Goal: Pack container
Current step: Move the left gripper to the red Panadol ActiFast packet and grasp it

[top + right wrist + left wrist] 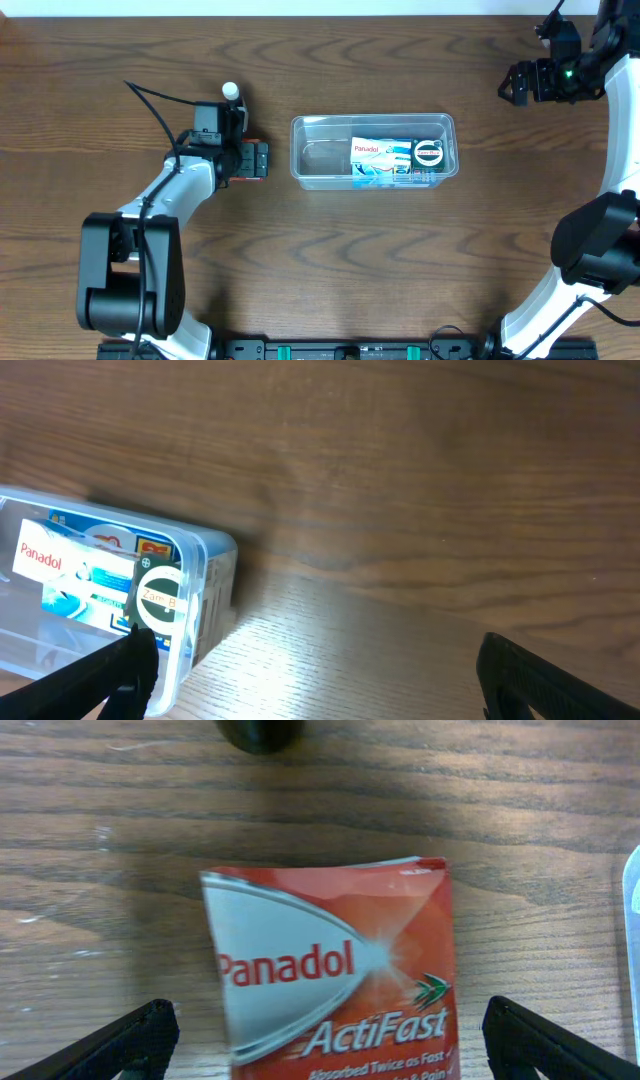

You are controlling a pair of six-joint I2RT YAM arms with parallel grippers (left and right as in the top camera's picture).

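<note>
The clear container (310, 135) lies at the table's middle. In it are a blue Panadol box (380, 160) and a round green tin (428, 153). The right wrist view also shows the container's corner (215, 560), the blue box (70, 575) and the tin (160, 600). A red Panadol ActiFast box (335, 980) lies flat on the table, left of the container. My left gripper (330, 1045) is open, one finger on each side of the red box and clear of it. In the overhead view the left gripper (250, 160) hides most of this box. My right gripper (320, 690) is open and empty, raised at the far right (512, 84).
A small bottle with a white cap (231, 92) stands just behind the left gripper. A dark round shape (258, 732) shows at the top of the left wrist view. The container's edge (632, 890) shows at that view's right side.
</note>
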